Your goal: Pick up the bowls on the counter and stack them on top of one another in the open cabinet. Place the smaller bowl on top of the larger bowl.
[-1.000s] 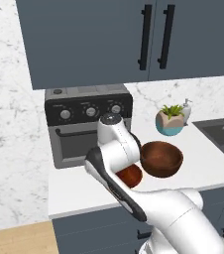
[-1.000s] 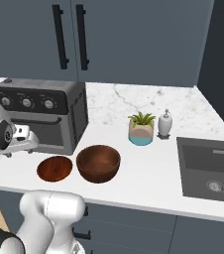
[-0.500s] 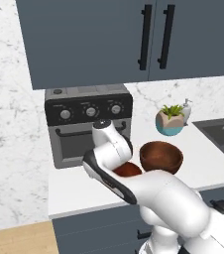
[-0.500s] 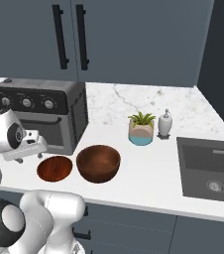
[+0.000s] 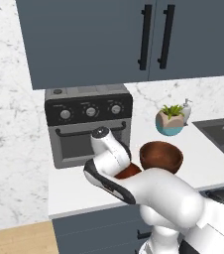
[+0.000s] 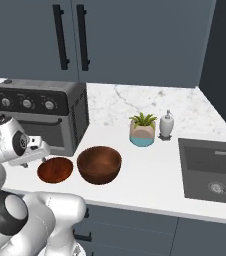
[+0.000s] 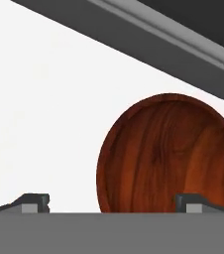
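The smaller bowl [image 6: 55, 169] sits on the counter [image 6: 150, 165] in front of the toaster oven [image 6: 40, 116], just beside the larger bowl [image 6: 99, 164] on its right in the right base view. From the hand view I see the smaller bowl [image 7: 168, 154] below my gripper [image 7: 111, 202], its jaws spread wide with nothing between them; one fingertip stands over the bowl's inside, the other over bare counter.

My worry is the order: the larger bowl should go into the cabinet first, and I am lined up over the smaller 1. If I do take it now, a shallow rim pinched off-centre could tip or slide out. The 2 bowls are close, so a descending finger may nudge the larger one.

The oven front is close behind my wrist and could catch it on the lift. The plant pot [image 6: 142, 129] and soap dispenser [image 6: 166, 124] stand side by side, near the sink [image 6: 215, 170]. Both wall cabinets [image 6: 135, 40] overhead look closed to me, which would block placing.
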